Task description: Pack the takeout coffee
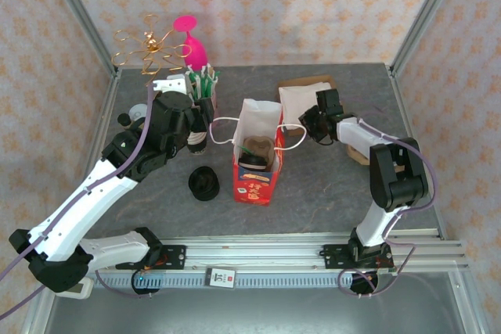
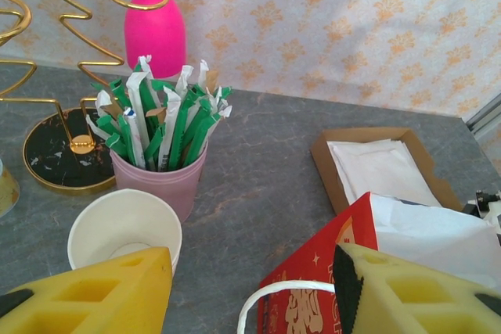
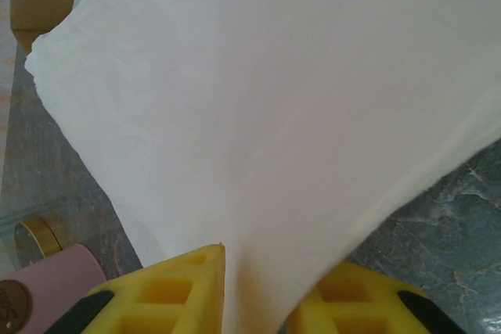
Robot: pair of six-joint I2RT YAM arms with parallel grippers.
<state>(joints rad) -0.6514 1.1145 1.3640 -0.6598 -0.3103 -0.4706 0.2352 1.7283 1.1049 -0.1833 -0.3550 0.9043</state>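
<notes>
Biggest worry here: snagging the napkin [image 3: 258, 99] on the rim or handle of the bag [image 1: 252, 185] and tipping the whole thing over. Got the right gripper [image 3: 254, 271] with its jaws closing on that napkin, a big floppy sheet fanning out well ahead of the jaws. Dead easy to drag it across the bag mouth instead of dropping it in. Probably a light, tippy bag too, with something dark sitting inside; can't tell what exactly.

Second worry, over at the left gripper [image 2: 250, 263]: jaws wide apart, clamping nothing. Just ahead of the left-hand jaw, an open paper cup [image 2: 124, 232], looking empty from here. Right behind it, a pink cup [image 2: 160, 181] stuffed with green and white packets [image 2: 168, 119]; can't tell whether touching or just beside. Easy to knock the packets over by going in sloppy, or to crush the thin cup wall by squeezing too hard.

Over by the right-hand jaw, the red bag again, with a white handle [image 2: 282, 289] looping into the gap between the jaws. Could hook on a jaw while closing.

Also spotting a black lid [image 1: 204, 184] lying on the worktop [image 1: 313, 193] near the bag, not on the cup, so probably not done with the coffee itself yet. Beyond the bag, a cardboard tray [image 2: 325, 154] holding more napkins.
</notes>
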